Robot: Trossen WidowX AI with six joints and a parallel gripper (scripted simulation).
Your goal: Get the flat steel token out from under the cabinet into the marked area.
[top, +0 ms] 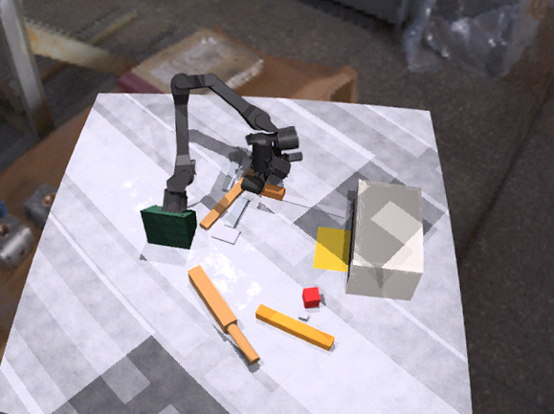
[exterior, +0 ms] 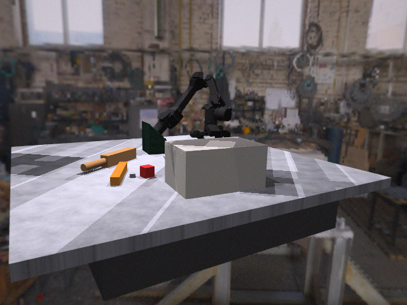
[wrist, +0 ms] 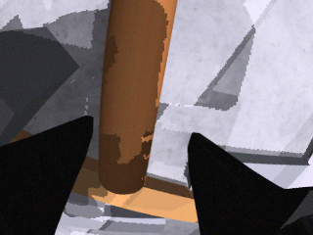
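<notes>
My gripper (top: 265, 177) (exterior: 210, 134) (wrist: 141, 132) is open, low over the table, its fingers apart on either side of a round orange handle (top: 273, 191) (wrist: 132, 73). Gaps show between handle and fingers in the wrist view. A thin grey rod (top: 317, 210) runs from the handle's far end toward the cabinet (top: 396, 265) (exterior: 226, 170). The yellow marked area (top: 327, 250) lies in front of the cabinet; no token shows on its visible part. The vent slots and the space under the cabinet are hidden, and I cannot make out the token.
An orange bar (top: 222, 206) (wrist: 166, 203) lies beside and under the gripper, near a pale flat plate (top: 225, 235). A green block (top: 168, 228) (exterior: 151, 141) stands by the arm base. An orange paddle (top: 211, 297), yellow-orange bar (top: 294, 325), red cube (top: 310, 296) and small grey piece (top: 303, 317) lie farther off.
</notes>
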